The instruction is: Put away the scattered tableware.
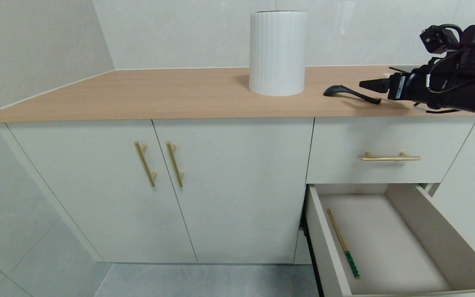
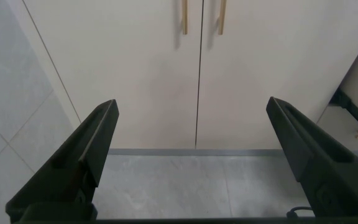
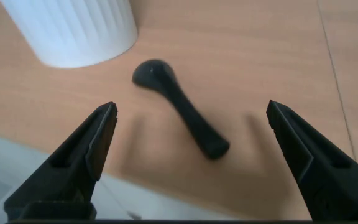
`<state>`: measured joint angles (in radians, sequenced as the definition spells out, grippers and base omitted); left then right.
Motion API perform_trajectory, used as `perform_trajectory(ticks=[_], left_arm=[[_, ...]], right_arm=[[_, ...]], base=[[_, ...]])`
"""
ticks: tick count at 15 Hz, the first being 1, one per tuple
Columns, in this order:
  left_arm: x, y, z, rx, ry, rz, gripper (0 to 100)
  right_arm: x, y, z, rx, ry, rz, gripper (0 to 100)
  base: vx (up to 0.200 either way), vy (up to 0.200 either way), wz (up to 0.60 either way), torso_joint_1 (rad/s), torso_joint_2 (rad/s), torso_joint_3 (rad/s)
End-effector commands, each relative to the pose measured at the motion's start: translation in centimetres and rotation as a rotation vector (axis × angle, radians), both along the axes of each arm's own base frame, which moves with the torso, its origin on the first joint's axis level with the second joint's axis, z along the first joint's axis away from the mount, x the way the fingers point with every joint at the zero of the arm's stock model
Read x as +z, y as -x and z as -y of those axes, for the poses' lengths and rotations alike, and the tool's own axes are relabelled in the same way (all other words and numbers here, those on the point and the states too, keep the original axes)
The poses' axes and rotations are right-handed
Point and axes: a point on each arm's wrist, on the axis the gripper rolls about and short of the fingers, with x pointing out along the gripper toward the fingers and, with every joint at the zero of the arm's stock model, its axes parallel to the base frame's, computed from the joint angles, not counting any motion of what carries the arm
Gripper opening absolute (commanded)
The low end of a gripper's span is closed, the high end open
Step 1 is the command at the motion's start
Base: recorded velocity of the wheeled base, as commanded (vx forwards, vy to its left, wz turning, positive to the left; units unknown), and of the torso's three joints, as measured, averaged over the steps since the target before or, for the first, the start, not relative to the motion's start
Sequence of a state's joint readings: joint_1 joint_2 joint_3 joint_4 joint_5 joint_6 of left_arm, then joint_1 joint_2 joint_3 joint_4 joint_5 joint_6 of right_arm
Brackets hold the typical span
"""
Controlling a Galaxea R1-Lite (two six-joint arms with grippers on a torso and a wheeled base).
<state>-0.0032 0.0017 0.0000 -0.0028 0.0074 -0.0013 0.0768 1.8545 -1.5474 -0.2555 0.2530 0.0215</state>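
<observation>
Open drawer (image 1: 441,235) at lower right of the head frame, closest to camera, pulled out. One pair of chopsticks (image 1: 343,243) with green ends lay inside it, along its left wall, on the drawer floor.

Left gripper (image 2: 191,109) was low down with both fingers (image 2: 92,143) spread wide and nothing between them. It faced the two cabinet doors (image 2: 260,74) and the grey floor (image 2: 191,180).

Above the open drawer, centre right of the head frame, was a closed drawer front (image 1: 344,140) with a gold bar handle (image 1: 391,157). Left of that, the double doors' gold handles (image 1: 144,163) sat side by side, mid frame.

Wooden countertop (image 1: 159,93) ran across the upper half of the frame. A black spoon (image 1: 351,93) lay flat on it at upper right, with its bowl towards the white ribbed canister (image 1: 277,53) and just beside it, not touching.

Right gripper (image 1: 375,85) came in from the right edge of the frame, just over the spoon's handle end. In the right wrist view the gripper (image 3: 191,111) was spread wide and gripped nothing. The spoon (image 3: 166,93) lay on the countertop (image 3: 260,50) between the two fingers (image 3: 95,140) with no contact, and the canister (image 3: 73,28) stood past the bowl end.

The canister stood upright at upper centre, near the pale tiled wall (image 1: 179,33)
</observation>
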Motion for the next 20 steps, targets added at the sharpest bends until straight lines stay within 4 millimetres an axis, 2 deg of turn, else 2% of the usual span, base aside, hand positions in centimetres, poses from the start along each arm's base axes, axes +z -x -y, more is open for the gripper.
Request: perform_trajectory(ticks=[1,7,10,17,20], left_arm=[[0.0,0.0,0.0,0.0,0.0,-0.001,100],[0.0,0.0,0.0,0.0,0.0,-0.001,100],[0.0,0.0,0.0,0.0,0.0,0.0,100],[0.0,0.0,0.0,0.0,0.0,0.0,100],[0.0,0.0,0.0,0.0,0.0,0.0,100]], right_arm=[[-0.7,-0.9,-0.2,0.004,0.017,-0.025,100],[0.1,-2.0,-0.3,-0.003,0.071,-0.087,100],[0.3,-3.1,-0.2,-0.082,0.121,-0.12,100],[-0.2,-3.5,-1.8,-0.053,0.134,-0.15,100],[0.8,-3.3,-1.7,-0.095,0.148,-0.176,100]], base=[[0.0,0.0,0.0,0.0,0.0,0.0],[0.0,0.0,0.0,0.0,0.0,0.0],[0.0,0.0,0.0,0.0,0.0,0.0],[0.0,0.0,0.0,0.0,0.0,0.0],[0.0,0.0,0.0,0.0,0.0,0.0]])
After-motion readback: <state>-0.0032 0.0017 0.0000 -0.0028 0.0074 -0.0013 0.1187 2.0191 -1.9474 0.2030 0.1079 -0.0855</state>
